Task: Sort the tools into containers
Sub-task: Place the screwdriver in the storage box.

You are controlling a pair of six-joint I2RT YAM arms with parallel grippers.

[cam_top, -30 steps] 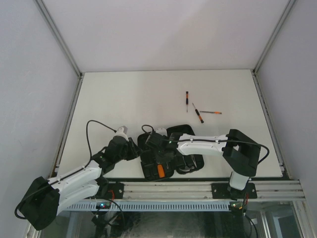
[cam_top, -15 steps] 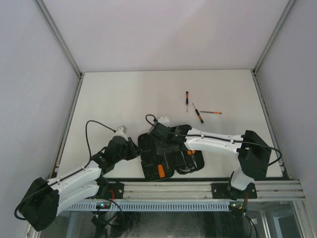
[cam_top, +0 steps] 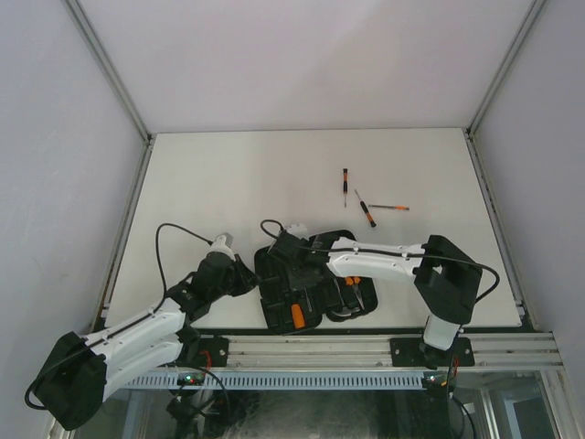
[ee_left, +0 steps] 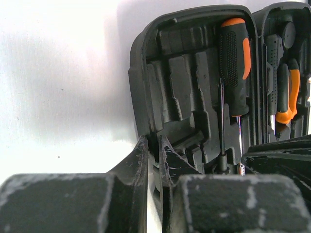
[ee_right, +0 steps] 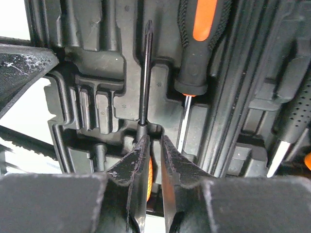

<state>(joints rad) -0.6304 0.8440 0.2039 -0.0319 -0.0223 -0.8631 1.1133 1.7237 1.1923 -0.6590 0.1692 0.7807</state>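
The black tool case lies open near the table's front edge. My left gripper is shut on the case's left wall, fingers either side of the rim. My right gripper hangs over the left half of the case, shut on a thin screwdriver whose orange handle shows between my fingers and whose shaft lies over a moulded slot. A large orange-and-black screwdriver sits in the slot beside it. Orange-handled pliers lie in the right half. Three thin screwdrivers lie loose on the table.
The loose screwdrivers lie on the white table beyond the case, right of centre, one at the far side and one pointing right. Grey walls enclose the table. The arms' mounting rail runs along the front edge.
My right gripper shifted a little and rose slightly over the left half. My left gripper has just closed on the case wall.
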